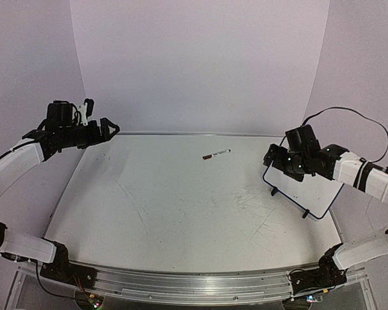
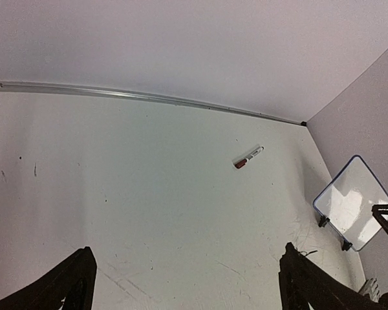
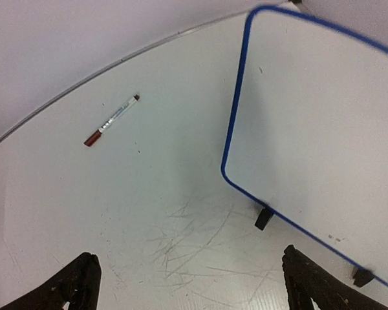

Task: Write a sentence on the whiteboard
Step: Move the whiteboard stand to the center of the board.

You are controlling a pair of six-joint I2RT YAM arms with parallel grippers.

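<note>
The whiteboard [image 1: 318, 192], white with a thin blue rim and two small black feet, stands propped at the table's right side. It also shows in the left wrist view [image 2: 350, 201] and the right wrist view [image 3: 317, 129]. Its face is blank; no sentence shows on it. A marker [image 1: 216, 154] with a dark red cap lies on the table at the back middle, also seen by the left wrist [image 2: 248, 157] and the right wrist [image 3: 112, 120]. My left gripper [image 1: 110, 129] [image 2: 184, 274] is open and empty, raised at the far left. My right gripper [image 1: 269, 158] [image 3: 187, 274] is open and empty, just left of the board.
The large white tabletop [image 1: 181, 206] is scratched, most heavily in front of the board [image 3: 187, 239]. A metal rail [image 2: 149, 97] runs along the back edge under pale walls. A black cable [image 1: 349, 111] loops above the right arm.
</note>
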